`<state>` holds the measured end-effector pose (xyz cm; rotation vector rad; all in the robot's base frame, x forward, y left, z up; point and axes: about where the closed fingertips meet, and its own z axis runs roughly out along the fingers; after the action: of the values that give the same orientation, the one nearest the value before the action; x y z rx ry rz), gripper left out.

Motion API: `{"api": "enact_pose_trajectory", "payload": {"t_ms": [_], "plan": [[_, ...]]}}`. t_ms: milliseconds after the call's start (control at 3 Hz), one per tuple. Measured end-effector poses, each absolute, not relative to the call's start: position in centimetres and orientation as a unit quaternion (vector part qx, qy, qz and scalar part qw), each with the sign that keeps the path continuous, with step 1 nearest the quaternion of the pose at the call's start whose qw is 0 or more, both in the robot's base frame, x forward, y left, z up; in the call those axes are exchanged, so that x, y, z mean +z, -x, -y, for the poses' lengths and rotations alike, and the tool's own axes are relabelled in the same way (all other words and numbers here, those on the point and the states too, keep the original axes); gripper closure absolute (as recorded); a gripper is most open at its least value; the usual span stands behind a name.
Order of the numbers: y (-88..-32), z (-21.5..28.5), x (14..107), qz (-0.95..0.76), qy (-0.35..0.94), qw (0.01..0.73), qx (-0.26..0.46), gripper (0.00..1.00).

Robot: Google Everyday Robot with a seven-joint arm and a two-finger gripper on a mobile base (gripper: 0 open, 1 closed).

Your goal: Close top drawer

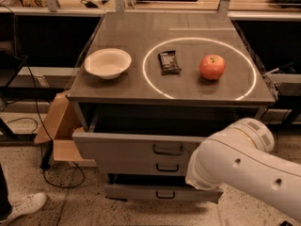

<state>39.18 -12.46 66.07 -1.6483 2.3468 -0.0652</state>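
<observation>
– Cardboard box (59, 126) far left on the floor, flaps open, against the table's leg. Pale shoe (23, 206) in the bottom corner. Anything else on that side?

– White bowl (107, 63) on the left of the table (122, 27), upright, outside the ring of light (143, 69).

– And the top drawer?

– Top drawer (122, 147) is pulled out. Its grey front stands well forward of the table's edge, with a dark gap open behind it. Black handle (167, 150) at the centre of the front. Two smaller drawer fronts (136, 166) sit below, each with a similar handle.

– Centre of the tabletop?

– Dark wrapped bar (169, 62) lying flat, just inside the ring's left part. Red apple (212, 67) to its right, also inside the ring, apart from the bar.

– Robot?

– White arm (249, 168) fills the lower right and covers the right end of the drawer fronts. The gripper (194, 180) is at the arm's low end, right of the handles and level with the lower fronts, mostly hidden by the arm.

– Spread or pressed together?

– Cannot tell. Whether it touches any drawer front, also cannot tell.
</observation>
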Motion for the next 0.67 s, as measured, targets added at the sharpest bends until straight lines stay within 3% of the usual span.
{"api": "enact_pose_trajectory", "payload": {"t_ms": [667], "plan": [[-42.9, 8.9, 65.5, -0.794, 0.583, 0.168, -0.045, 1.00]]}}
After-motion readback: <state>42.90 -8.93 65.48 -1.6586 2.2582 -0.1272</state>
